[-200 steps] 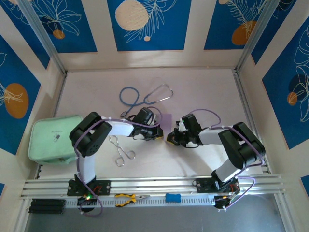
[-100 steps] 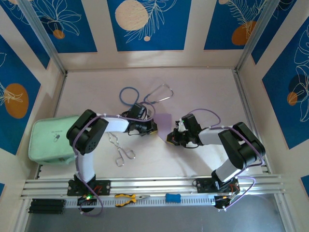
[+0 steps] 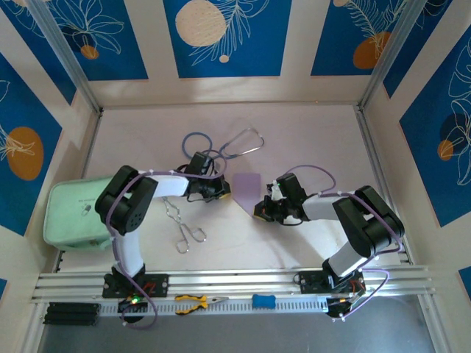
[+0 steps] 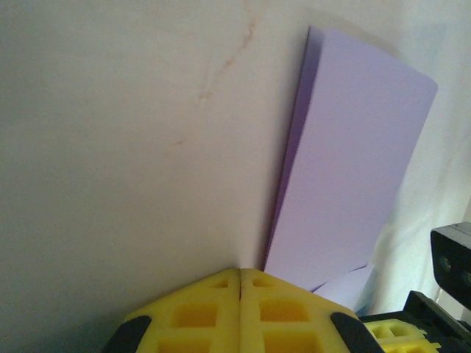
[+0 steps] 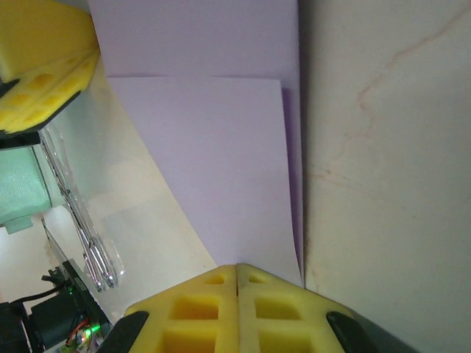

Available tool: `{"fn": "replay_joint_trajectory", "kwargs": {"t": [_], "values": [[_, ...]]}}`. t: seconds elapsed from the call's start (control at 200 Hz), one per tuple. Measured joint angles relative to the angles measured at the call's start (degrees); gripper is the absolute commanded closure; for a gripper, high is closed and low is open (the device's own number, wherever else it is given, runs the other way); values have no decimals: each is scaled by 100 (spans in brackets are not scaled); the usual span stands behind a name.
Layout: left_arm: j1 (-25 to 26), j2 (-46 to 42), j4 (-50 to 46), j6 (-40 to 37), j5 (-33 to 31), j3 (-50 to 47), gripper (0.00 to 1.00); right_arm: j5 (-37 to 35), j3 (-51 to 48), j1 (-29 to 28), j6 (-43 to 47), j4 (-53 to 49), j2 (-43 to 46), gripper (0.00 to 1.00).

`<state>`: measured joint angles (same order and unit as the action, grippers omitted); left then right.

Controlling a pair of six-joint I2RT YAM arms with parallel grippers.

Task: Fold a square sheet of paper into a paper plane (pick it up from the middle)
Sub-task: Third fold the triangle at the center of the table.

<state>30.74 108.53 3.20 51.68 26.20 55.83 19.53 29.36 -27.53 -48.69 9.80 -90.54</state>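
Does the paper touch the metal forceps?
Apart. The top view shows bare table between the paper and the forceps.

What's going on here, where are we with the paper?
Both arms are at the lilac sheet of paper between them. It lies partly folded, one layer over another, not yet a plane. The left gripper is shut, its tip beside the sheet's left edge. The right gripper is shut too, its tip at the sheet's near corner; whether it pinches the paper I cannot tell. The forceps lie aside, to the left.
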Motion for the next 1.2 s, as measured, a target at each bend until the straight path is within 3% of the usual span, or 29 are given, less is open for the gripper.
{"fn": "replay_joint_trajectory", "kwargs": {"t": [0.265,0.455,0.665,0.88,1.2], "values": [[-74,-476,-389,-170,-247,0,98,44,35,0,173,-103,0,100],[302,-721,-107,-330,-37,0,98,66,57,2,234,-173,0,100],[859,-339,323,-330,339,37,97,66,61,2,278,-280,44,100],[866,164,94,-302,264,122,99,68,61,2,328,-505,157,99],[850,175,48,-428,271,129,99,61,557,-188,348,-962,289,98]]}}
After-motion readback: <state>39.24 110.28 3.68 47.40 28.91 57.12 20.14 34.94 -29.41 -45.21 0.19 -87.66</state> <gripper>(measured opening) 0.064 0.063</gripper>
